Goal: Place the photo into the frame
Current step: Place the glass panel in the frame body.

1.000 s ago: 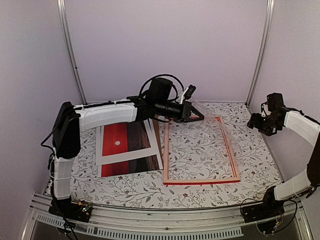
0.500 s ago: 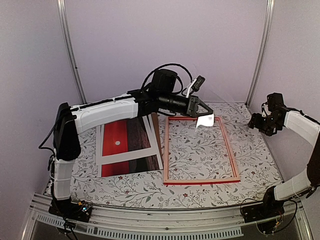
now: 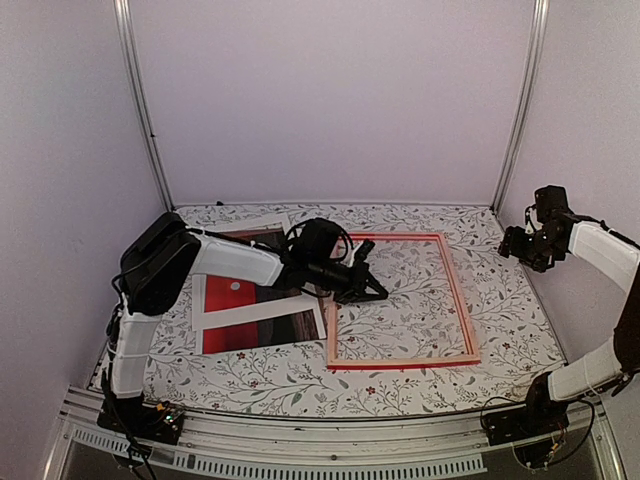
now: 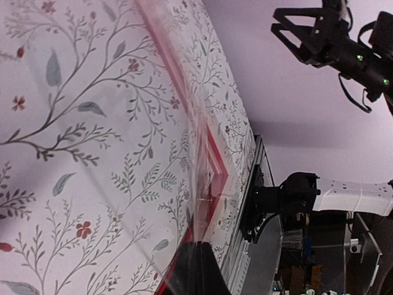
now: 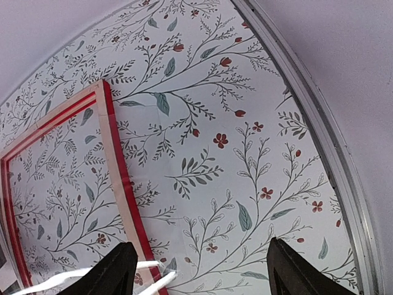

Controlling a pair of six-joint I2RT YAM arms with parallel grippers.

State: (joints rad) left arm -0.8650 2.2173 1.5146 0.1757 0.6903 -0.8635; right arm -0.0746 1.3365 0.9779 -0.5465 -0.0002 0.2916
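The photo (image 3: 228,296), half bright red with a small white dot and half streaky dark brown, lies flat on the left side of the floral-covered table (image 3: 505,335). A white mat (image 3: 262,312) lies partly over it and the left arm crosses its far portion. Just to its right lies the frame (image 3: 461,300), a thin rectangle with a pale wood face and red edges (image 5: 120,175). The table's pattern shows through its opening.

The left gripper (image 3: 370,290) hangs low over the left part of that opening. Its jaws are closed, and in the wrist view (image 4: 193,270) they appear to pinch the edge of a clear pane (image 4: 153,153), through which the frame's red-edged rail (image 4: 216,169) shows.

The right gripper (image 3: 515,243) hovers above the table's far right corner, its fingers spread wide with nothing between them (image 5: 202,270).

The frame's left rail runs close beside the photo's right edge. Bare floral surface borders the frame on its right, near and far sides, bounded by the lavender walls (image 3: 330,100).
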